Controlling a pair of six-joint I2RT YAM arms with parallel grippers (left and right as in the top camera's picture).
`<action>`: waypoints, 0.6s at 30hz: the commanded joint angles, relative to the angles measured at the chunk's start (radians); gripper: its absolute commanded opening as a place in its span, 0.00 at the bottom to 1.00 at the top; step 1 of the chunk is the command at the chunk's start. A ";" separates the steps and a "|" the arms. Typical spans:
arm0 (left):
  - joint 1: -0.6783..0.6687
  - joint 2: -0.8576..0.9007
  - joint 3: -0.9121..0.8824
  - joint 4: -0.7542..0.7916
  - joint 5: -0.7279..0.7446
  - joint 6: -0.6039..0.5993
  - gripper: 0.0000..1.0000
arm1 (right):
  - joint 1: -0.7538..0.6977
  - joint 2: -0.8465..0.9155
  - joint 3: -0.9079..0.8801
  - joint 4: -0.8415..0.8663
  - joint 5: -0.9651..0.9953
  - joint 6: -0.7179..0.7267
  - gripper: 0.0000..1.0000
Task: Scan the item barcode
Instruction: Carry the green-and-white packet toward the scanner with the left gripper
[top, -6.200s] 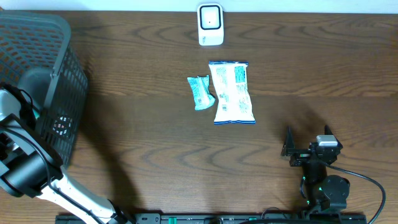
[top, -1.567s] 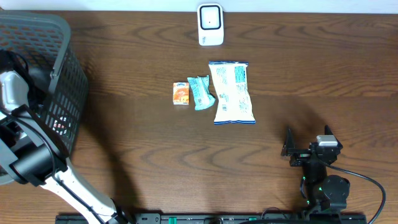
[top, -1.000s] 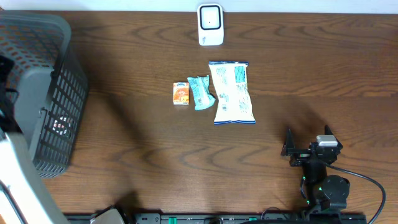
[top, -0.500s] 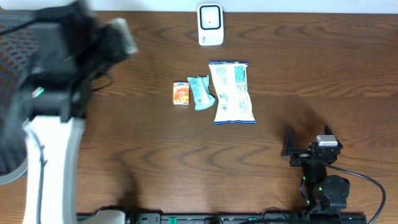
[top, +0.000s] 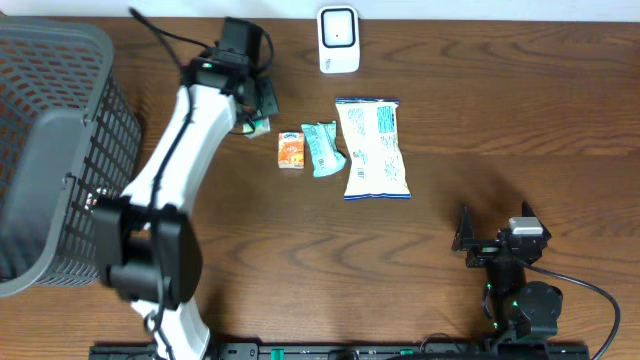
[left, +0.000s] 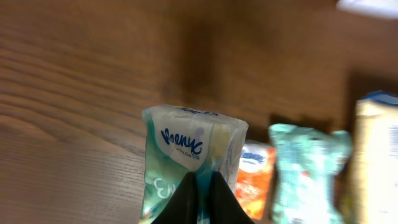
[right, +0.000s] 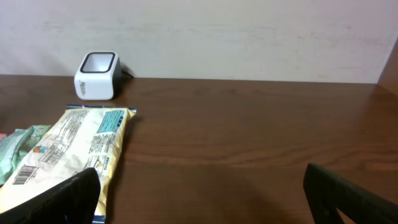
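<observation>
Just left of the orange pack (top: 291, 150), left tool (left: 200, 194) is clenched on the tissue pack (left: 186, 149), pinching its bottom edge so the printed faces show, likely to set it down there; right tool (top: 495, 225) sits released, parked well apart

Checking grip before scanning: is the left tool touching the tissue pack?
Touching. The left wrist view shows the left tool pinched shut on the tissue pack, pressing into its wrapper.

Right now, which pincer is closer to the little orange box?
Left. The left pincer hovers just beside the orange box, holding a tissue pack; the right pincer is far off on the box's other side.
</observation>
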 joint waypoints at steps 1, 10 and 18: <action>-0.020 0.077 -0.006 -0.005 -0.035 0.020 0.07 | 0.008 -0.002 -0.002 -0.005 0.008 0.010 0.99; -0.018 0.105 -0.005 -0.006 -0.035 0.040 0.44 | 0.008 -0.002 -0.002 -0.004 0.008 0.010 0.99; 0.057 -0.072 0.075 -0.039 -0.035 0.073 0.57 | 0.008 0.001 -0.002 -0.004 0.008 0.010 0.99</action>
